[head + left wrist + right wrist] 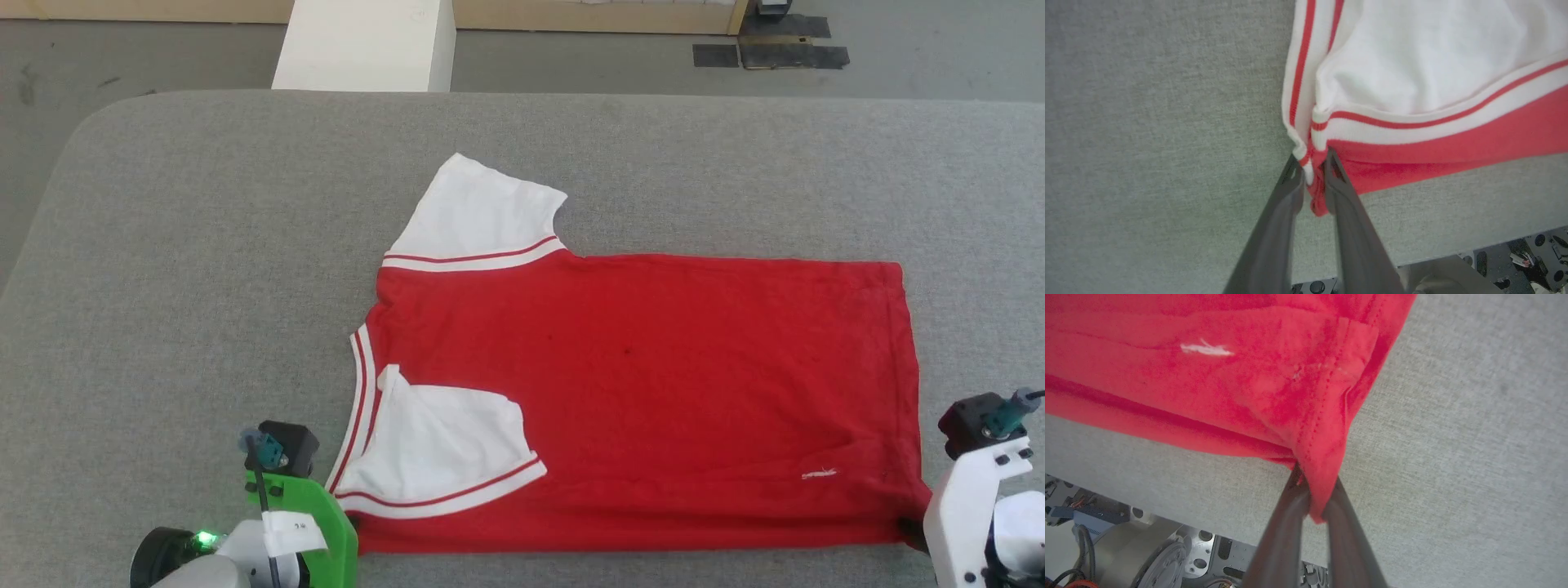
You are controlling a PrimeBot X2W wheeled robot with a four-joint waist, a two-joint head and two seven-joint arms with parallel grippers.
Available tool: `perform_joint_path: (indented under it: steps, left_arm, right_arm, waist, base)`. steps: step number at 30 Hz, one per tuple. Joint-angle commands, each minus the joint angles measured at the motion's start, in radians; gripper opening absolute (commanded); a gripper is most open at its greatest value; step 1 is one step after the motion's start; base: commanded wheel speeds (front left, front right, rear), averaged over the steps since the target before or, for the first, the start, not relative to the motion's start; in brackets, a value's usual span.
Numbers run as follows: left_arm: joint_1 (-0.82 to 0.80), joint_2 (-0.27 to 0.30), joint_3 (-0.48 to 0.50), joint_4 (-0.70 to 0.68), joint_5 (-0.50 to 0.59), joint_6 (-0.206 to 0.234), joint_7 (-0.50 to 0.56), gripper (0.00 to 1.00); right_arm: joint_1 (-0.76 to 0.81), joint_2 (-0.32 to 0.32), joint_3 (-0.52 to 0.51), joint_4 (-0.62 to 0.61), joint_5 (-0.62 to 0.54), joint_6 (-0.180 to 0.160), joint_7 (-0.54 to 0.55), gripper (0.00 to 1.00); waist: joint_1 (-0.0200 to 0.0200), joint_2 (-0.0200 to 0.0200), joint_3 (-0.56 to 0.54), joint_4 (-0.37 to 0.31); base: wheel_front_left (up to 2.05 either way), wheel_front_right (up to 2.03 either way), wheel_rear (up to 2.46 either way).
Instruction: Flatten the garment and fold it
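Note:
The garment [637,392], a red T-shirt with white sleeves, lies flat on the grey table, collar to the left and hem to the right. Its near sleeve [441,449] is folded in over the red body, and the far sleeve [478,216] sticks out away from me. A tiny white mark [819,473] sits near the hem. My left gripper [1312,167] is opening on the near collar-side corner, with striped trim and red cloth bunched between its fingers. At the near hem corner my right gripper [1314,486] pinches the red fabric. The garment [1249,375] rises slightly into that grip.
The grey cloth-covered table [204,245] has a rounded far-left corner and bare surface all around the shirt. Its near edge runs just behind both grippers, with my base [1147,555] below. A white block [367,45] and dark floor mats [767,53] lie beyond the table.

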Motion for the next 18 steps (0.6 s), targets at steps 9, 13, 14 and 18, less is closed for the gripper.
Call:
perform_joint_path:
  steps: [9, 13, 14, 18]
  left_arm:
    - [-0.034, -0.031, 0.063, 0.012, 0.035, -0.022, -0.151, 1.00]
    - [-0.060, -0.049, 0.105, -0.006, 0.066, -0.033, -0.263, 1.00]
    - [-0.068, -0.056, 0.119, -0.009, 0.075, -0.033, -0.297, 1.00]
    - [-0.086, -0.083, 0.164, -0.011, 0.098, -0.044, -0.420, 1.00]
  right_arm:
    - [-0.104, 0.031, -0.023, -0.029, 0.043, -0.001, -0.227, 1.00]
    - [-0.124, 0.018, -0.010, -0.070, 0.041, -0.001, -0.385, 1.00]
    - [-0.126, 0.020, -0.011, -0.074, 0.038, -0.001, -0.433, 1.00]
    - [-0.118, 0.042, -0.002, -0.082, 0.019, -0.001, -0.599, 1.00]
  waist:
    - [0.0000, 0.0000, -0.051, -0.009]
    - [0.0000, 0.0000, -0.065, -0.014]
    - [0.0000, 0.0000, -0.067, -0.017]
    - [0.0000, 0.0000, -0.066, -0.033]
  base:
    - [0.00, 0.00, 0.00]
    - [0.00, 0.00, 0.00]
    - [0.00, 0.00, 0.00]
    - [0.00, 0.00, 0.00]
